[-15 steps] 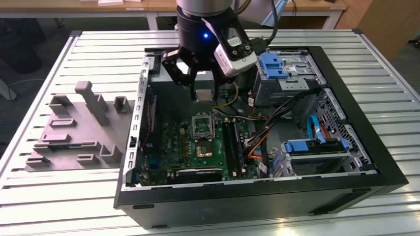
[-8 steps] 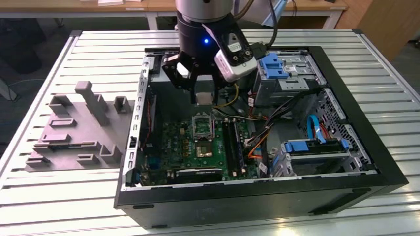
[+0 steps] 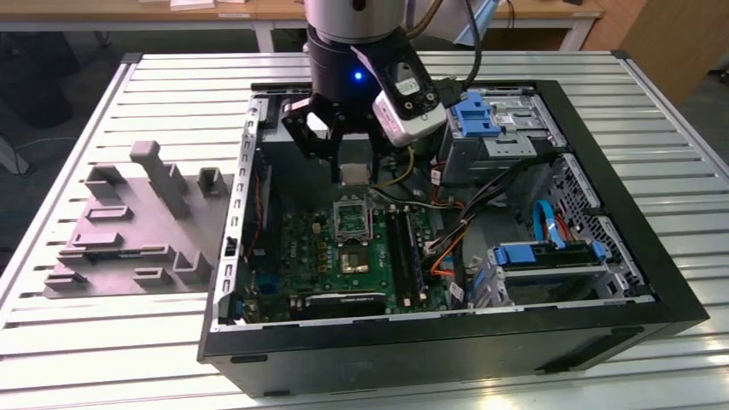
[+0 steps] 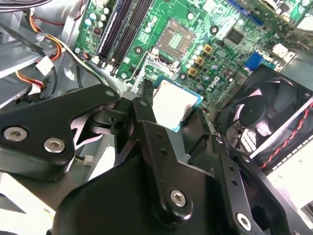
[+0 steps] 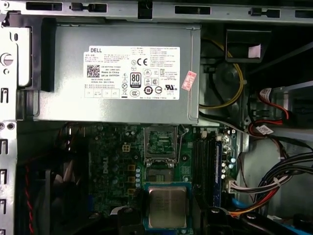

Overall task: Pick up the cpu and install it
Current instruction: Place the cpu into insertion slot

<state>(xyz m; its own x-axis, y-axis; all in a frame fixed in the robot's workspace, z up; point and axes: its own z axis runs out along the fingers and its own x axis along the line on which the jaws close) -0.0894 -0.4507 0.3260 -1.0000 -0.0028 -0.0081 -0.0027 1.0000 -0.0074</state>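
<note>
Over motherboard (image 3: pixel 299 256), cpu (image 4: pixel 173 104) between tight jaws

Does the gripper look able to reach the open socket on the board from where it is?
Probably yes. The gripper holds the chip above the board. The socket lies uncovered with nothing over it, and the cables run off to one side.

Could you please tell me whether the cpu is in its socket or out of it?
Out: the gripper holds the cpu above the motherboard, and the socket lies bare.
</note>
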